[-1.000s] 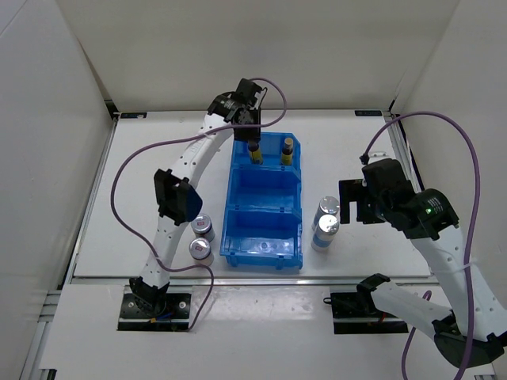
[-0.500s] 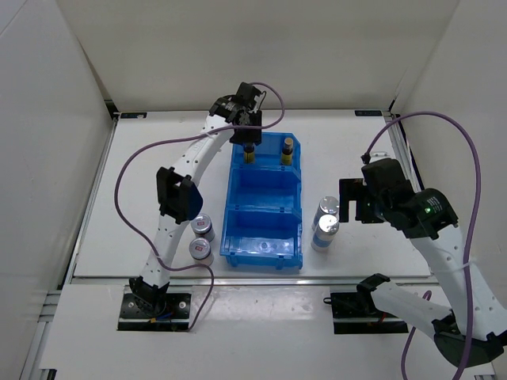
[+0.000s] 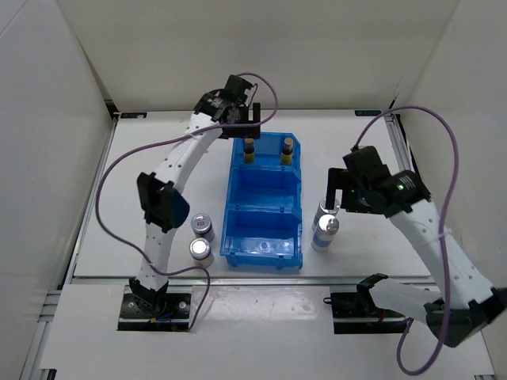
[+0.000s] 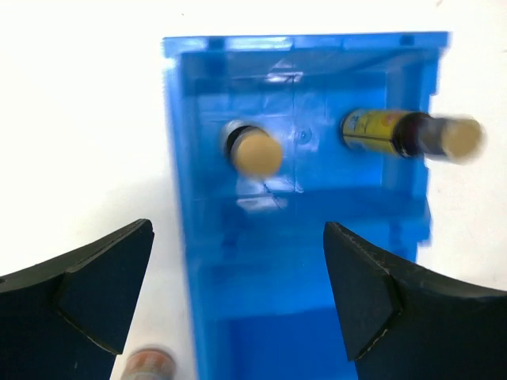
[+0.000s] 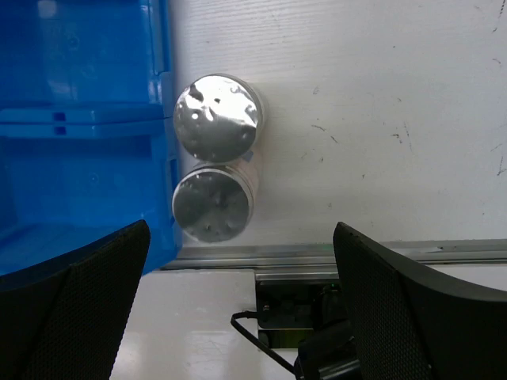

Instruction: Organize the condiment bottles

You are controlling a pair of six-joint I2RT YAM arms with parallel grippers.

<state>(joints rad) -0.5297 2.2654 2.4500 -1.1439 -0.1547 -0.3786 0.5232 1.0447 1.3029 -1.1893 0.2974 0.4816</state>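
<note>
Centre of the top view: blue bin [image 3: 261, 260], three compartments. At its lower left, two short jars [image 3: 203, 226], upright on the table. Just beside its right wall, two silver cylinders [image 3: 325, 229], one above the other in frame. In the top compartment, two amber bottles [image 3: 249, 150], upright, side by side. Just above them, left gripper [image 3: 240, 127], spread wide, holding nothing. Over the cylinders, right gripper [image 3: 339, 194], likewise spread wide and empty.

This is a robotics lab test cell. Plain white panels [image 3: 47, 119] box in the white tabletop [image 3: 317, 134] beyond and beside the right gripper [image 3: 334, 194]; an aluminium rail [image 5: 356, 255] edges it just behind that gripper, and purple cable [image 3: 425, 108] loops off the bolted-down arm [image 3: 428, 237].
</note>
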